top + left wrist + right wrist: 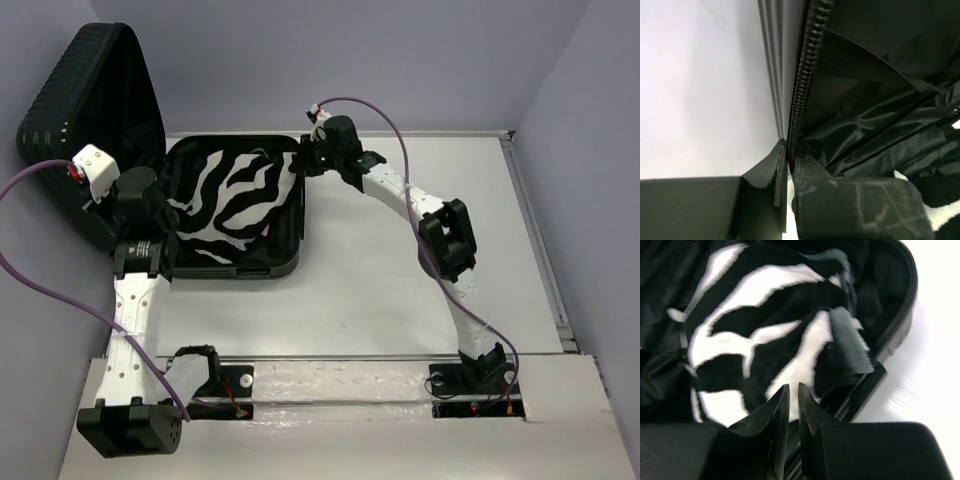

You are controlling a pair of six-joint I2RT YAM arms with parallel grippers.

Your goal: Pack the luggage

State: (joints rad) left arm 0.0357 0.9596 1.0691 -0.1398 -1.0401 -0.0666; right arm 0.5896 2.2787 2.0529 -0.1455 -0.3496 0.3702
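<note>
At the rim of the raised lid, the left gripper (789, 150) has its two fingers squeezed on the zip edge of the luggage (75, 100). One finger is outside on the ribbed shell and one is inside on the black lining. The lid stands up at the far left of the table (400, 290). The bottom half lies flat beside it, just in front of the left arm.

The right gripper (790, 392) is at the far right corner of that bottom half, just above the zebra pouch (240, 195) that lies inside. Its fingers are nearly pressed together, with only a thin slit between them, and nothing shows in the slit.

The left wrist view is so close that it shows only a bit of the rim and lining; the rest of the case is cut off. From the top, the left fingertips are hidden behind the wrist. The right wrist view is blurry, so the pouch's folded corner is hard to make out.
</note>
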